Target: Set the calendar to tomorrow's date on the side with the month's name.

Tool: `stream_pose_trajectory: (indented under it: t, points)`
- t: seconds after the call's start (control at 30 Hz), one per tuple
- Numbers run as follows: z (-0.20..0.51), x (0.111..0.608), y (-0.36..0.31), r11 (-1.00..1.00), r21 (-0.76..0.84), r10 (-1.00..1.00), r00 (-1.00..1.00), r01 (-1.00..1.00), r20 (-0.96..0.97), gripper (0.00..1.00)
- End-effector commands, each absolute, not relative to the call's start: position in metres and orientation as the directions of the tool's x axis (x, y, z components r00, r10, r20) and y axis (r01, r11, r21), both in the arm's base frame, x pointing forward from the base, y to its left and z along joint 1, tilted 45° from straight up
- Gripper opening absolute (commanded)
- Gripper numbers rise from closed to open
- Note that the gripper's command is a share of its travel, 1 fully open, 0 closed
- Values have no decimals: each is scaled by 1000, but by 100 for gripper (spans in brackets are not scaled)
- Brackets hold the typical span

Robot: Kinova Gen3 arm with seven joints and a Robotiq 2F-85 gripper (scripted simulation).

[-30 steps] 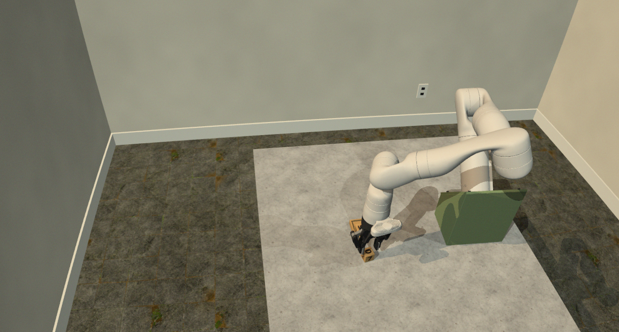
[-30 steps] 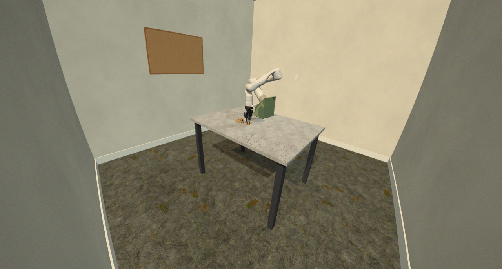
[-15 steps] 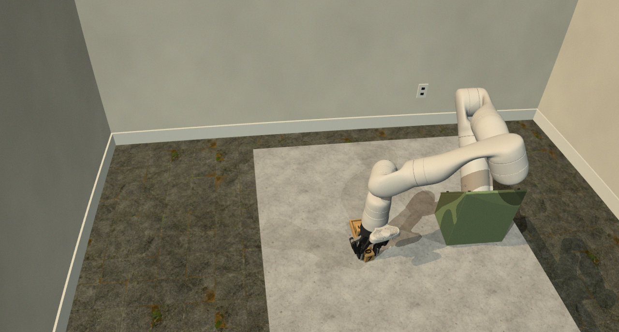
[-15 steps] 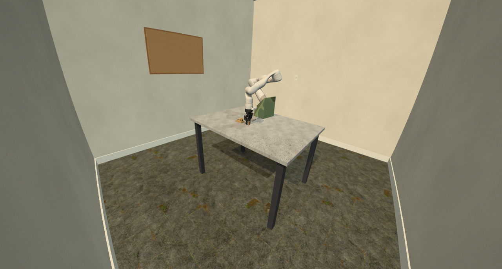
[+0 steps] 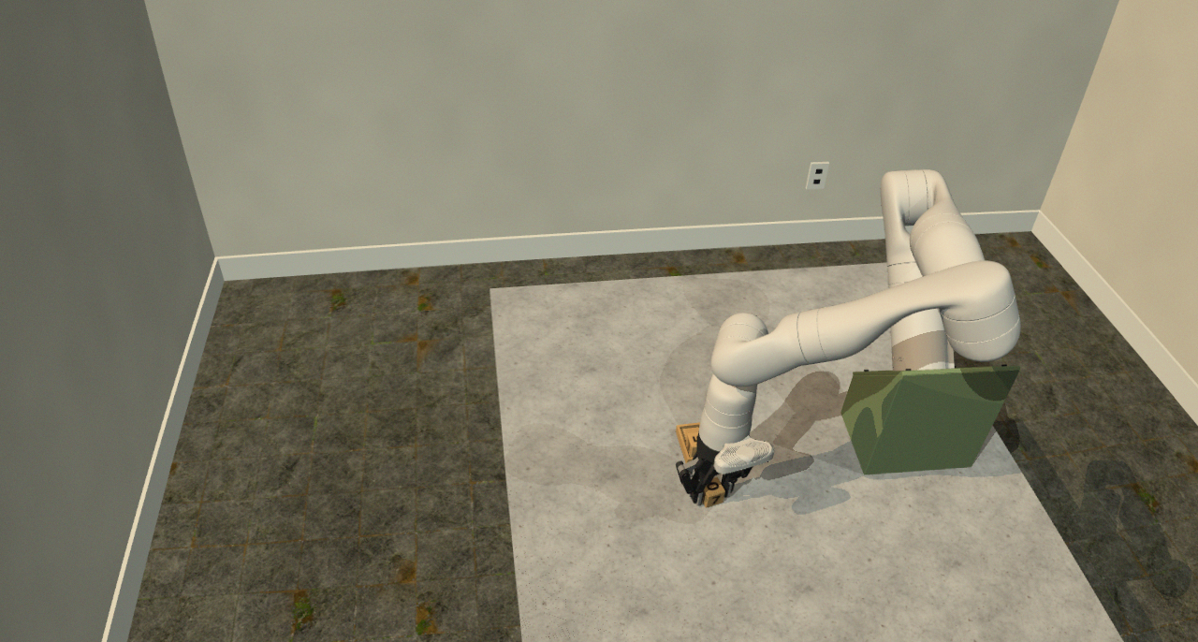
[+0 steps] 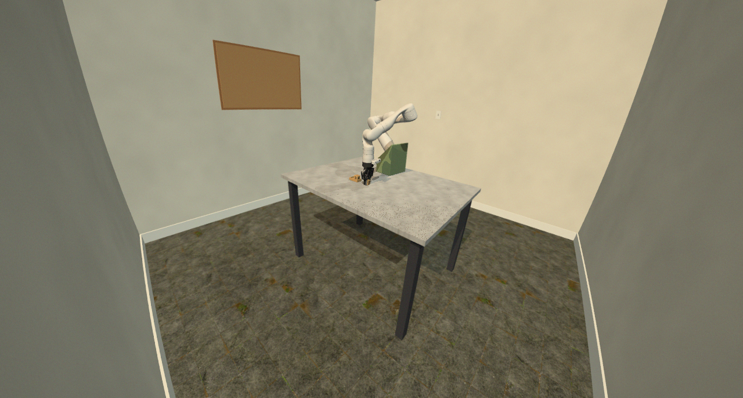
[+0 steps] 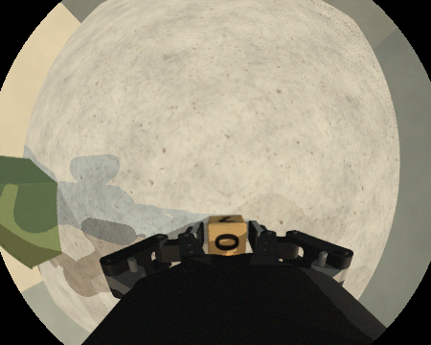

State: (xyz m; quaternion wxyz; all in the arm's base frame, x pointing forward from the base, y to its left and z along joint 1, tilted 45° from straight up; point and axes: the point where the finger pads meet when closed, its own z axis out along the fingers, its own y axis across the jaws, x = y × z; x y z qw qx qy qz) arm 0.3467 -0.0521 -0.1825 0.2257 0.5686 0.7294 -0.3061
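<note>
- In the top view, the wooden tray (image 5: pixel 680 439) (image 6: pixel 352 178) was seen on the bench (image 5: pixel 586 554) (image 6: pixel 395 198) (image 7: pixel 225 120), nearer to the left edge than to the right edge. It was partly hidden by the arm, so its numbers could not be read fully.
- To the right of the tray, and farther from the bench's far edge, the gripper (image 5: pixel 713 493) (image 6: pixel 366 181) (image 7: pixel 226 230) was held low, pointed down. Its fingers were parted around a loose cube (image 5: pixel 713 495) (image 6: pixel 368 183) (image 7: pixel 227 237); narrow gaps were left, so nothing was grasped.
- The loose cube was placed outside the tray, on the bench. A 0 was shown on its top, and a 7 on one side.
- More to the right, the white arm (image 5: pixel 846 328) (image 6: pixel 384 128) was bent above the bench.
- Toward the right edge, a green angular block (image 5: pixel 929 425) (image 6: pixel 395 159) (image 7: pixel 29 206) was set in front of the arm's lower part.
</note>
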Motion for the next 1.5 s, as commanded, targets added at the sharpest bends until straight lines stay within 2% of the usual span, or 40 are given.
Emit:
stream_pose_trajectory:
  t: [0.0, 0.9, 0.93, 1.47]
  points:
    - [-182, 347, -51, 167, -189, 692, -251, 968, -677, 48]
    - [-182, 347, -51, 167, -189, 692, -251, 968, -677, 48]
    - [-182, 347, -51, 167, -189, 692, -251, 968, -677, 28]
    - [-182, 347, -51, 167, -189, 692, -251, 968, -677, 28]
